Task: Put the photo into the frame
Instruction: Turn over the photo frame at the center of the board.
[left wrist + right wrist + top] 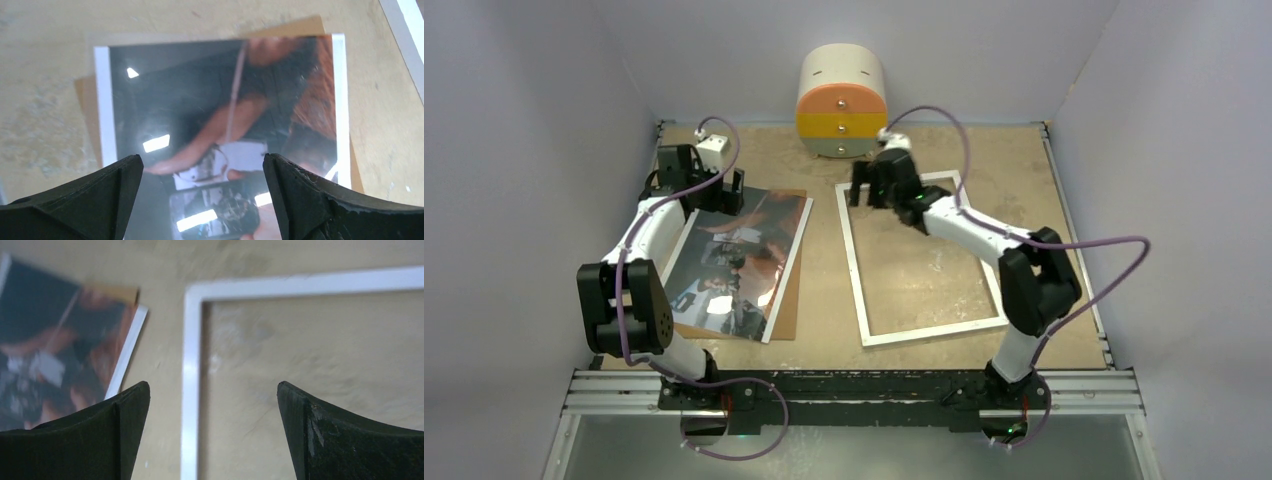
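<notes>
The photo (739, 260), a glossy dark print with orange-brown tones and a white border, lies flat on the left of the table. It fills the left wrist view (220, 100) and shows at the left of the right wrist view (50, 350). The frame (854, 260), a thin white rectangle, lies flat to its right, with bare table showing through it; its rim also shows in the right wrist view (191, 365). My left gripper (724, 190) (202, 170) is open and empty above the photo's far end. My right gripper (869, 190) (214, 390) is open and empty above the frame's far left corner.
A plain brown backing board (789, 300) lies under the photo, sticking out on its right side and far end (300, 25). A round white, orange, yellow and green drawer unit (841, 100) stands at the back. Walls close in the left, right and back.
</notes>
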Action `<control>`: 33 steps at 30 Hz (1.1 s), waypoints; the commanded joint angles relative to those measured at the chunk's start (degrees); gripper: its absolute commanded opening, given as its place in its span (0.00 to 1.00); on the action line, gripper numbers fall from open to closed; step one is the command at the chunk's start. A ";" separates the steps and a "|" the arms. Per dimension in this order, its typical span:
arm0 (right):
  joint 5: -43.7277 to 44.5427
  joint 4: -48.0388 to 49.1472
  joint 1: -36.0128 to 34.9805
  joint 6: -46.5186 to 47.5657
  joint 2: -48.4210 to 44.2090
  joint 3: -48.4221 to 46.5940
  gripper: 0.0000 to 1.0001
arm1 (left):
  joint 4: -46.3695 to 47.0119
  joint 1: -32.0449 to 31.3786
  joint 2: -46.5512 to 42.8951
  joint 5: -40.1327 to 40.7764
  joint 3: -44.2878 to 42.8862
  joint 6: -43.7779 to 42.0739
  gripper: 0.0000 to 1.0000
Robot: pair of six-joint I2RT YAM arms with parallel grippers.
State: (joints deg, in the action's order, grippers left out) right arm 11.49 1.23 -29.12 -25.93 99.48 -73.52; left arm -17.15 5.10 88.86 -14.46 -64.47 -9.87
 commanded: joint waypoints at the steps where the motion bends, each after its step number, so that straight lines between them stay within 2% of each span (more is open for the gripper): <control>1: 7.24 -12.57 -9.38 1.20 2.70 -2.07 0.97 | -8.12 -0.03 -2.09 -5.41 -1.76 -2.40 0.98; 6: 11.01 -16.06 -17.34 0.34 8.20 -3.94 0.89 | -10.02 -0.01 -3.53 -7.12 0.74 -4.69 0.97; 14: 15.98 -18.08 -21.53 -1.62 11.58 -4.08 0.80 | -13.52 -0.05 -5.18 -8.66 1.66 -7.34 0.97; 23: 16.68 -19.02 -22.46 -5.32 13.50 -2.27 0.67 | -15.83 -0.01 -5.86 -10.24 1.45 -7.71 0.97; 30: 14.84 -16.66 -22.37 -7.54 13.57 1.00 0.62 | -18.21 -0.01 -6.84 -12.82 0.40 -8.83 0.98; 33: 12.61 -15.73 -22.41 -8.15 13.90 1.84 0.53 | -19.53 -0.09 -6.88 -14.48 -0.57 -9.05 0.98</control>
State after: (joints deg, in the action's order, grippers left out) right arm 25.87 -14.37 -51.37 -31.99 112.68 -73.80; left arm -34.52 5.13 83.74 -25.23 -63.11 -17.45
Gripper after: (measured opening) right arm 0.583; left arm 0.975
